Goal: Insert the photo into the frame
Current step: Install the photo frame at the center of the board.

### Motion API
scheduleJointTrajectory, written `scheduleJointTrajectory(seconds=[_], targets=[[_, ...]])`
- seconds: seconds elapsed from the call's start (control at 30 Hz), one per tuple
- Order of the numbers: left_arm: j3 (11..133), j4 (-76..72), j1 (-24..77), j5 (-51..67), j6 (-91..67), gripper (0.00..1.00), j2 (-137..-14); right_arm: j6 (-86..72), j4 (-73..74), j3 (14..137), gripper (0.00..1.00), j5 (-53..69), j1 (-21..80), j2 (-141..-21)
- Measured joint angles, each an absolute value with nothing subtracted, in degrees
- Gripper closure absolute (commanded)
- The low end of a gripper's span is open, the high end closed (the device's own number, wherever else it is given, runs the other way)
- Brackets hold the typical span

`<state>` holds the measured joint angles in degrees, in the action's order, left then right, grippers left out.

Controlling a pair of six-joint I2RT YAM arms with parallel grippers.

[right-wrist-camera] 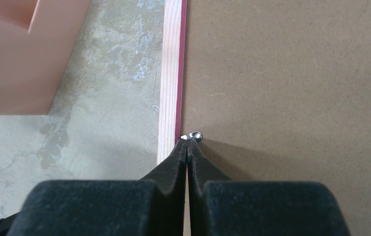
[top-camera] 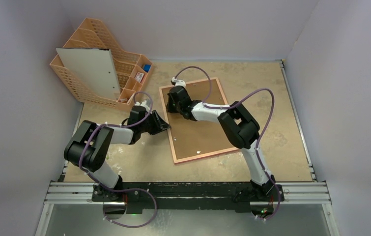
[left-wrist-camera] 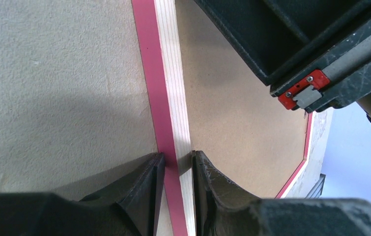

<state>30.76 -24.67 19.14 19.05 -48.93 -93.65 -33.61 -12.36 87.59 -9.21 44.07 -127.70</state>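
The frame (top-camera: 203,155) lies face down mid-table, its pale wood reverse up, with the brown backing board (top-camera: 198,135) set in it. My left gripper (top-camera: 162,124) is part open across the frame's left rail (left-wrist-camera: 166,73), one finger on the pink outer side and one on the inner wood edge. My right gripper (top-camera: 172,104) is shut, its tips (right-wrist-camera: 188,142) at a small silver metal tab (right-wrist-camera: 194,136) where the rail (right-wrist-camera: 171,73) meets the board (right-wrist-camera: 281,73). The photo's printed face shows in no view.
An orange desk organiser (top-camera: 124,69) stands at the back left, with a flat white sheet (top-camera: 95,73) leaning in it. It also shows in the right wrist view (right-wrist-camera: 21,49). The right arm's body (left-wrist-camera: 296,39) hangs close over the board.
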Motion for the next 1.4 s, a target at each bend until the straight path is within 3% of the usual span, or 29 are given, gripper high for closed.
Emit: scheduleJointTrajectory(seconds=[0.27, 0.37, 0.63, 0.87, 1.4], targets=[[30.61, -24.77, 19.16, 18.83, -48.93, 0.66, -93.43, -38.44, -10.79, 79.61, 0.62, -5.78, 42.50, -120.55], [30.57, -24.88, 19.20, 18.87, -48.95, 0.63, -93.36, -39.48, -10.81, 74.08, 0.60, -3.40, 40.38, -114.52], [30.30, -25.69, 19.22, 19.49, -48.93, 0.61, -93.19, -37.87, -14.37, 62.22, 0.64, 3.55, 37.32, -102.65], [29.50, -26.68, 19.20, 19.46, -48.90, 0.68, -93.14, -36.99, -16.67, 49.52, 0.84, 13.72, 40.40, -100.12], [29.23, -27.40, 19.16, 19.51, -48.93, 0.73, -93.43, -42.92, -29.50, 46.74, 0.97, 22.09, 42.00, -105.69]])
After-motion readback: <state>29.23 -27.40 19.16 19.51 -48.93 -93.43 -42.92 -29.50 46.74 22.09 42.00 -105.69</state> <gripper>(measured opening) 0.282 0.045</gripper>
